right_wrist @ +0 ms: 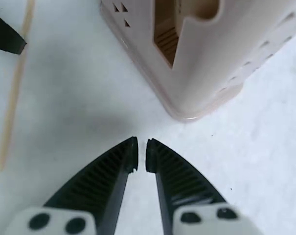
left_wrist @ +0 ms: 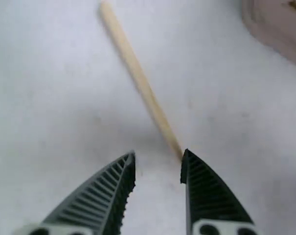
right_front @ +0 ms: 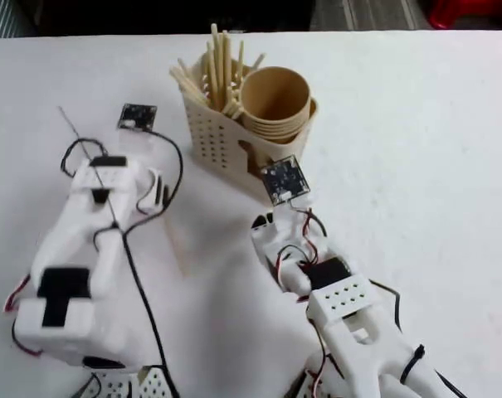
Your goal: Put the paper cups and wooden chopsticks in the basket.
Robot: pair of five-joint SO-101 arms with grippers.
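The pale perforated basket (right_front: 213, 141) stands at the back centre of the white table. It holds several wooden chopsticks (right_front: 213, 70) and a stack of paper cups (right_front: 275, 104). One loose chopstick (left_wrist: 138, 78) lies flat on the table left of the basket (left_wrist: 280, 24). My left gripper (left_wrist: 157, 166) is open just above the middle part of that loose chopstick (right_front: 174, 240), which lies by one fingertip. My right gripper (right_wrist: 140, 155) is shut on nothing, low over the table in front of the basket (right_wrist: 201, 58). The chopstick (right_wrist: 13, 98) lies off to its side.
Black cables trail over the table around the left arm (right_front: 85, 249). The right arm (right_front: 342, 307) stands close to the basket's front corner. Bare white table stretches to the right of the basket. The table's far edge runs along the top of the high view.
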